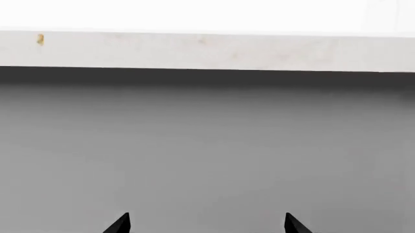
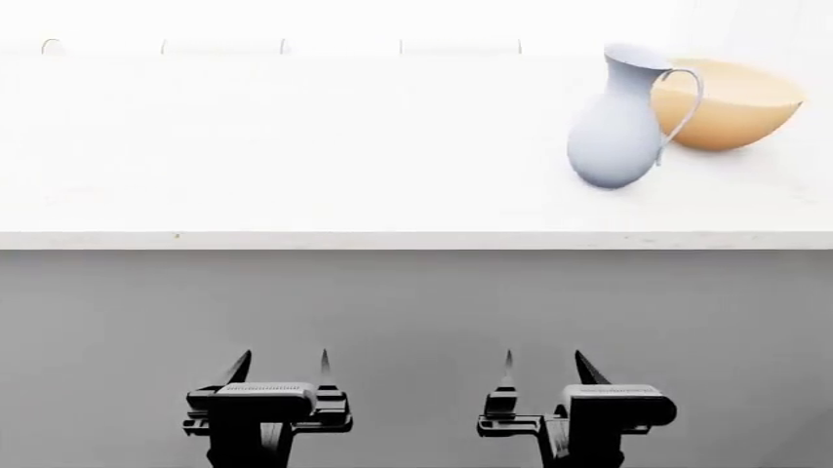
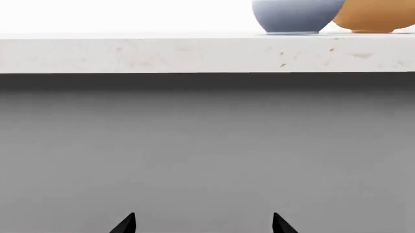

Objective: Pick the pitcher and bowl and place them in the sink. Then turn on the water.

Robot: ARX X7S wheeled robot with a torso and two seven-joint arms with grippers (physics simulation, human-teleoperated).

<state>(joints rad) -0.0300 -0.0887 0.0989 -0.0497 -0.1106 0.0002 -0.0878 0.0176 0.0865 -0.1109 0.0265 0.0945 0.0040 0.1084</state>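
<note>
Pitcher (image 2: pixel 614 122) upright on the white counter (image 2: pixel 287 156), toward the far right in the head view, handle turned to the right. Bowl (image 2: pixel 732 105) just behind and to the right of it, partly hidden by the handle, standing level so the inside faces up; touching or a hair apart, cannot tell. Seen from the right wrist camera too: pitcher belly (image 3: pixel 297 16) and bowl bottom (image 3: pixel 376 17) side by side above the speckled counter edge (image 3: pixel 194 53). Below the counter, a plain grey cabinet front (image 2: pixel 416 302). Down low before that front, well short of the counter, left gripper (image 2: pixel 280 369) with fingers spread and nothing between them; right gripper (image 2: pixel 543 369) likewise spread and empty. In the left wrist view, only two dark fingertips (image 1: pixel 120 224) against grey panel and counter edge.
</note>
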